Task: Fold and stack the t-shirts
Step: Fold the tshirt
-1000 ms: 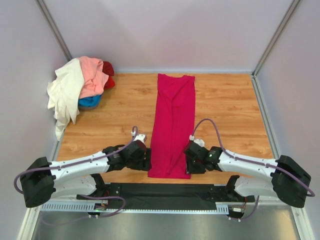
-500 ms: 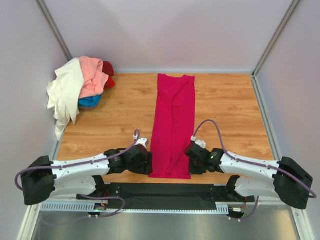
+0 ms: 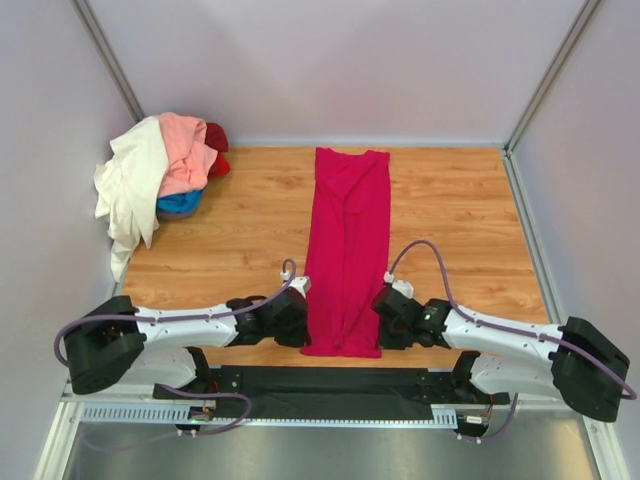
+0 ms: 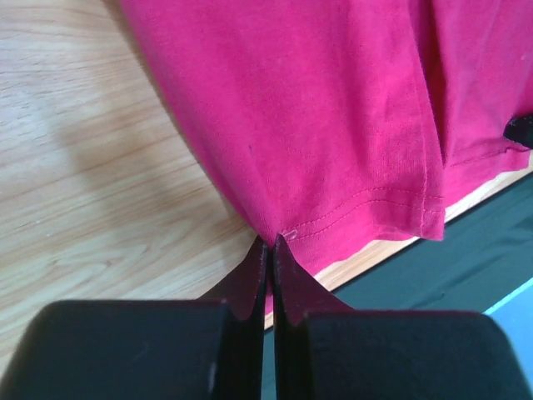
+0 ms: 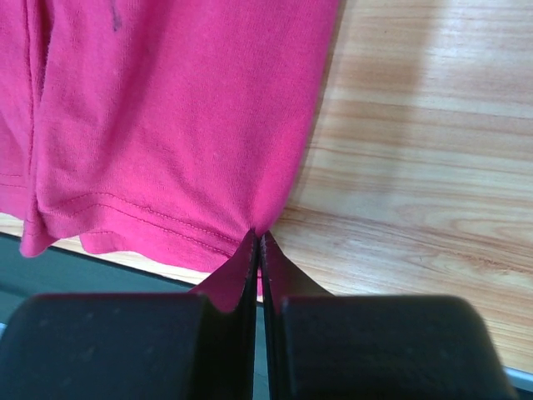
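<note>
A magenta-pink t-shirt (image 3: 346, 250), folded into a long narrow strip, lies down the middle of the wooden table (image 3: 460, 220). My left gripper (image 3: 300, 333) is shut on its near left hem corner (image 4: 279, 236). The right gripper (image 3: 383, 330) is shut on the near right hem corner (image 5: 256, 227). The hem (image 4: 366, 204) reaches almost to the table's near edge. At the far left corner the other t-shirts lie heaped: cream-white (image 3: 130, 185), salmon pink (image 3: 185, 150), blue (image 3: 180, 203) and red (image 3: 217, 150).
Pale walls enclose the table on three sides, with metal posts (image 3: 545, 85) at the back corners. A black strip (image 3: 330, 380) runs along the near edge by the arm bases. The heap of shirts hangs partly over the table's left edge.
The left gripper slid toward the near left hem corner of the magenta shirt, and both grippers closed on their corners, the right first, then the left. The left arm moved rightward. The shirt has barely shifted.
</note>
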{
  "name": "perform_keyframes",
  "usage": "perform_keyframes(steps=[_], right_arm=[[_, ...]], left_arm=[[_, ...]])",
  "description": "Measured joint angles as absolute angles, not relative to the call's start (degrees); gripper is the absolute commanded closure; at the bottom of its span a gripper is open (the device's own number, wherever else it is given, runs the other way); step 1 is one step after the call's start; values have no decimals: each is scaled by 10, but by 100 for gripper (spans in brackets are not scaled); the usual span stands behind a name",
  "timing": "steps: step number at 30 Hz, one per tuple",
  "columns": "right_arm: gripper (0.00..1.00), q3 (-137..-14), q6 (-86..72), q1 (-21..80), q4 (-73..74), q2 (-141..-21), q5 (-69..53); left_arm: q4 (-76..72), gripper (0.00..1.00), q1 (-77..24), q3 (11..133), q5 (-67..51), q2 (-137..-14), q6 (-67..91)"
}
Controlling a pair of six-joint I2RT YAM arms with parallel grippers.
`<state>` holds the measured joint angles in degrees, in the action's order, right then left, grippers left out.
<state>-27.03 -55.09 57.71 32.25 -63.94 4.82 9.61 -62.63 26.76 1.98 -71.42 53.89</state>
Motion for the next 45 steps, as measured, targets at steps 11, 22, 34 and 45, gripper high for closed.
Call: perform_keyframes(steps=[11,22,34,45], right_arm=[[100,-270,-573,577,412,-480,116],[100,-397,-477,442,432,-519,149],[100,-562,-345,305,373,-705,134],[100,-660,-301,246,347,-853,99]], left_arm=[[267,100,-634,373,69,-661,537],[359,100,-594,550,146,-721,461],[354,100,-469,724,132,-866,354],[345,100,-390,824,72,-1012,315]])
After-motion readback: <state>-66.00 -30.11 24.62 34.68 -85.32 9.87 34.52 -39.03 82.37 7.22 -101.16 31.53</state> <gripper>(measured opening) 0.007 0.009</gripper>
